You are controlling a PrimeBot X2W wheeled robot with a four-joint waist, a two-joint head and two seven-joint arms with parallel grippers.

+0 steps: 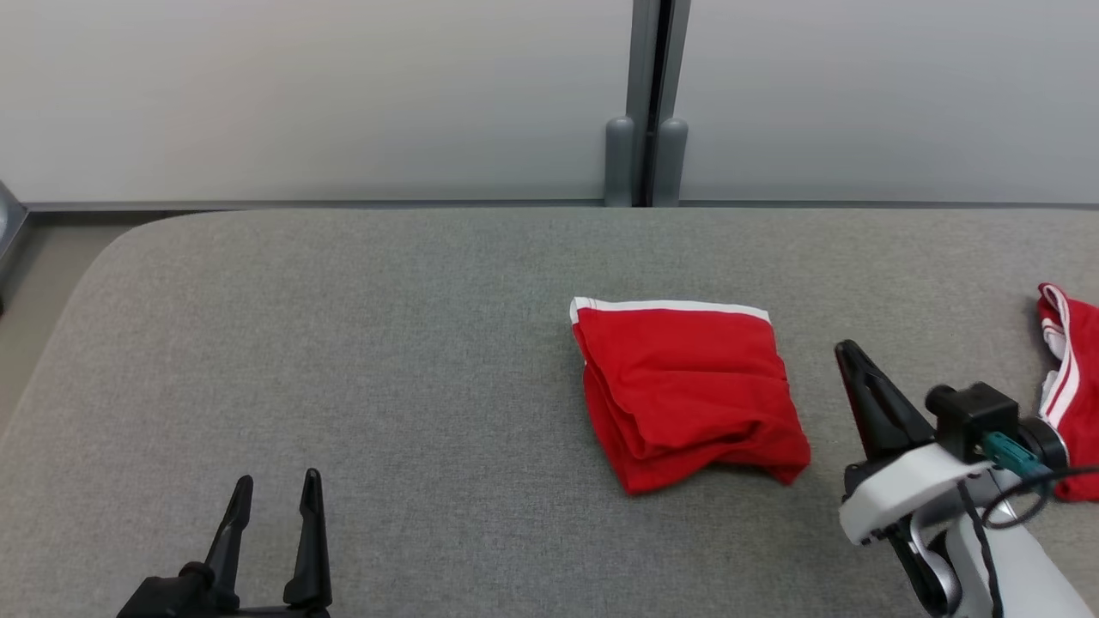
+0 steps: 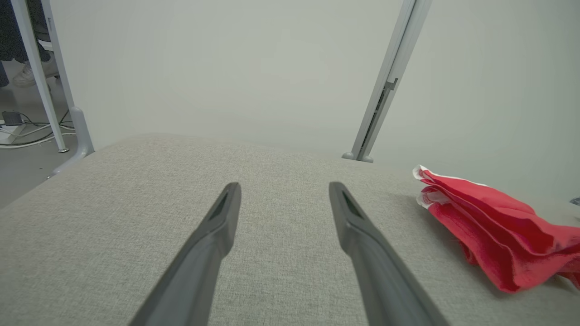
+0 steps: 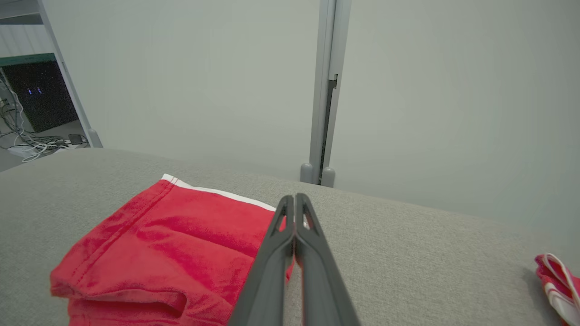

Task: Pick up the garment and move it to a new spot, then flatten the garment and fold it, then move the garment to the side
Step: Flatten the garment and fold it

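The garment (image 1: 687,390) is red with a white band along its far edge, folded into a compact square on the grey padded table (image 1: 343,343). It also lies at the right of the left wrist view (image 2: 489,226) and at the lower left of the right wrist view (image 3: 172,240). My right gripper (image 1: 847,352) stands just right of it, apart from the cloth, with its fingers pressed together (image 3: 294,199) and nothing between them. My left gripper (image 1: 276,489) rests near the table's front left, open and empty (image 2: 283,190), well away from the garment.
A second red cloth with white stripes (image 1: 1069,386) lies bunched at the table's right edge, seen too in the right wrist view (image 3: 557,280). A pale wall with a grey upright post (image 1: 648,103) runs behind the table. The table's left corner is rounded.
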